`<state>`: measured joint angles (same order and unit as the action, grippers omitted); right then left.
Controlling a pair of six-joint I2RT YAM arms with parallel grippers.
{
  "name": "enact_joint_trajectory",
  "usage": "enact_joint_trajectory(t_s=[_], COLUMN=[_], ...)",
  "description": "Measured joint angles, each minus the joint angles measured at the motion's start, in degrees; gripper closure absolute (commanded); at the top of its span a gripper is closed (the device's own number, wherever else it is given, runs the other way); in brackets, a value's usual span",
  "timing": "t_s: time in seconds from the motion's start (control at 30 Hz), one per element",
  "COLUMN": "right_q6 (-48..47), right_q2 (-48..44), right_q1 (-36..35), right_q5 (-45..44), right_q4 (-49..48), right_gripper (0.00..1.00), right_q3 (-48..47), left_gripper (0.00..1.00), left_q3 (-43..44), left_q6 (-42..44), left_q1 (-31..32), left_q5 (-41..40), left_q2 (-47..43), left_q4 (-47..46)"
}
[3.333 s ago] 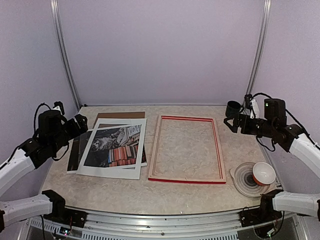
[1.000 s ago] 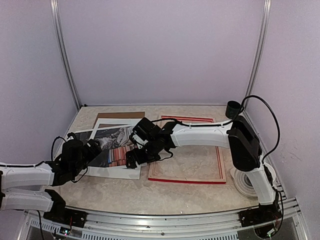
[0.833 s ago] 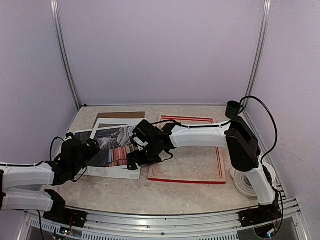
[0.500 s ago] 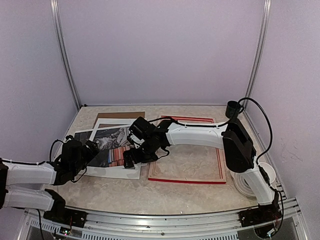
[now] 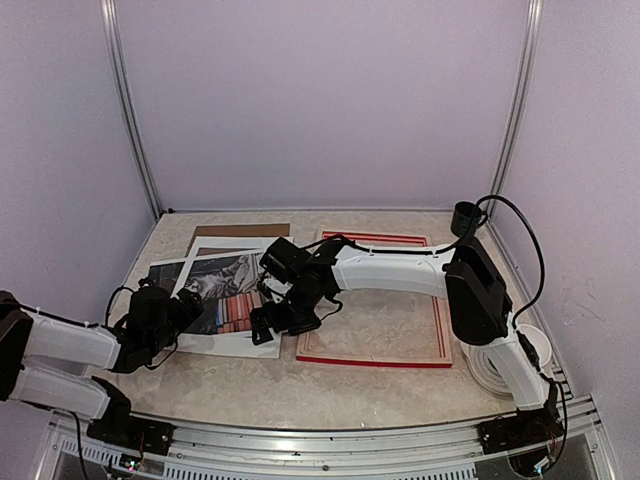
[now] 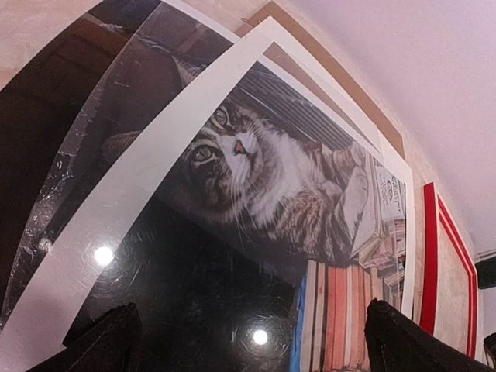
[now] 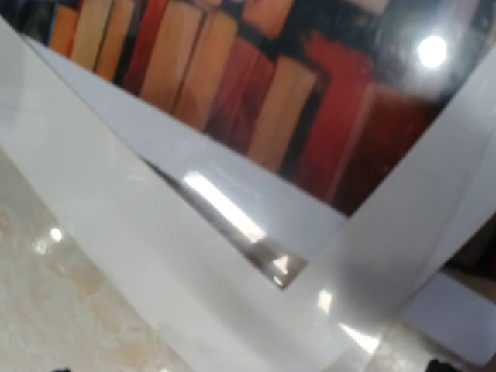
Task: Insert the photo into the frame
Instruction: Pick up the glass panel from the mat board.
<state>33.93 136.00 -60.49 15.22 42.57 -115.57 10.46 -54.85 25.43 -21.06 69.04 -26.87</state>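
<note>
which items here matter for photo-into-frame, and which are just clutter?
For the job:
- glossy paper print of a tabby cat on books
- red rectangular wooden picture frame

Lying about:
- white cardboard mat with a window, over the print
- plain brown backing board
- small black cup

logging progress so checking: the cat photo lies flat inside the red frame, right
Not inside. The photo lies flat in the pile left of the frame, whose visible interior shows only tabletop. The top external view shows it.
</note>
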Motion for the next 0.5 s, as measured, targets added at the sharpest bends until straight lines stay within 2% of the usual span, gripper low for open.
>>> enact_joint_trajectory(t_s=[0.5], right_q6=[0.26], right_q2=[2.64], right_q1=[0.00], right_q5=[1.27], right_q4=[2.56], right_gripper=[0.01], right_q3=[-3.58], left_gripper=[0.01], left_q3=[-1.95], left_q6=[-1.62], left_q1=[0.09], left_q5=[2.64], left_q2=[2.27], left_q4=[-5.29])
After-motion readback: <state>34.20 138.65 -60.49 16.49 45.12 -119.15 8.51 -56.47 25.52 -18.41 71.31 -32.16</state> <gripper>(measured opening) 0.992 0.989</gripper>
